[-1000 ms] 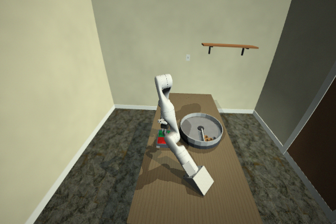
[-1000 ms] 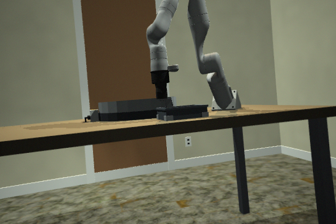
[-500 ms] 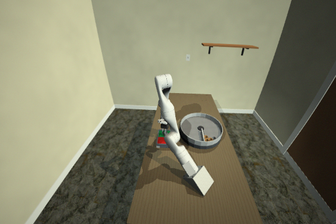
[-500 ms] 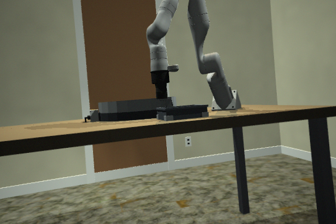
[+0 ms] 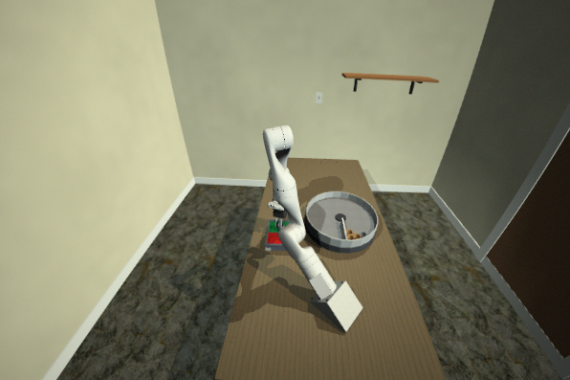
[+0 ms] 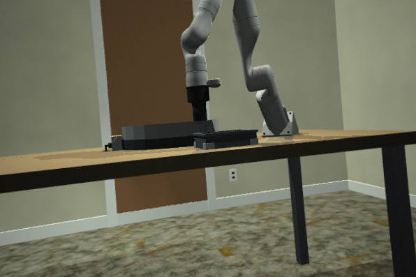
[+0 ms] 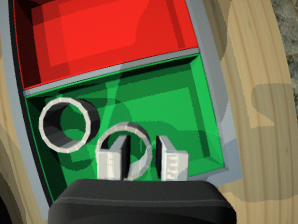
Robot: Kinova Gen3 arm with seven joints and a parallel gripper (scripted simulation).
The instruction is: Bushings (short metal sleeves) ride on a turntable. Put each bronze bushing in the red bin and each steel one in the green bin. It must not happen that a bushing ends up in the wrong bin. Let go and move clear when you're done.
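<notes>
- Bushings, two pale grey metal sleeves, stood on end in the green rectangular bin [image 5: 273, 228] [image 7: 180, 110], open ends upward. The first grey bushing [image 7: 42, 124] stood near the corner beside the divider; the second grey bushing [image 7: 141, 128] stood near it, partly hidden by a finger.
- The black two-finger gripper [image 5: 279, 224] [image 6: 199, 118] [image 7: 143, 150] pointed down over the green bin. Its fingers were partly open, with a visible gap between them, and gripped nothing. In the wrist view, one fingertip overlapped the opening of the second bushing; contact could not be determined.
- The red rectangular bin [image 5: 274, 238] [image 7: 115, 30] adjoined the green bin across a grey divider. No bushing was visible on the part of its floor in view.
- The round grey turntable [image 5: 341, 244] [image 6: 157, 132] carried a cluster of bronze-coloured bushings [image 5: 351, 234] near its rim, beside a pale straight bar [image 5: 343, 229]. A small grey piece [image 5: 362, 234] lay next to the cluster.
- The white jointed arm [image 5: 285, 190] [image 6: 246, 24] was mounted on the wooden table [image 5: 359, 348] [image 6: 314, 142].
</notes>
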